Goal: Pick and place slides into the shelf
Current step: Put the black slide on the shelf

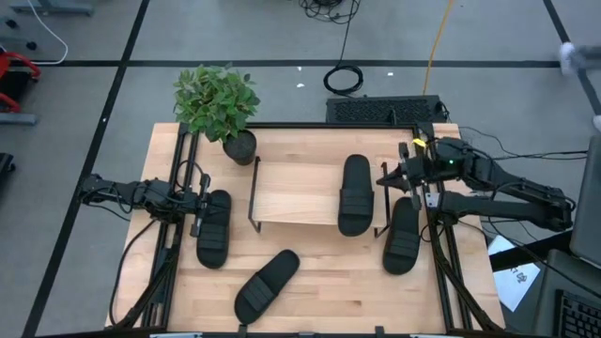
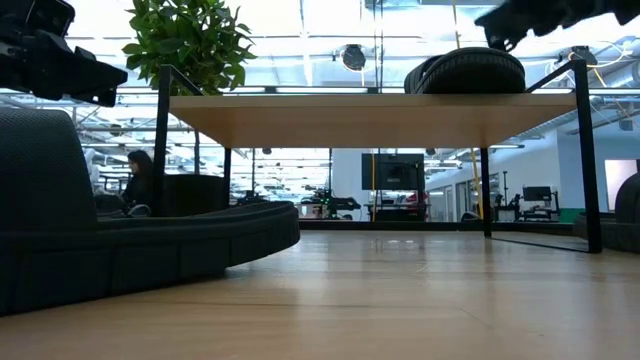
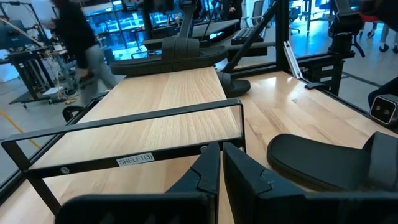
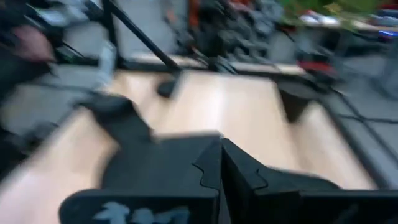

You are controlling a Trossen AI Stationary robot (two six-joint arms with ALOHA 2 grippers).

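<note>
**Arm and gripper status**

Left arm extends inward from the left side; left gripper (image 1: 200, 208) is closed, fingers (image 3: 202, 171) pressed together. Right arm reaches inward from the right side; right gripper (image 1: 383, 180) is closed, empty.

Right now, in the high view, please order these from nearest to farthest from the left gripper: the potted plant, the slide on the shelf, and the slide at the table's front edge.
From the left gripper:
1. Potted plant, back left corner.
2. Front slide, lying diagonally, front centre.
3. Slide on the shelf, toward the right end of the shelf.
</note>
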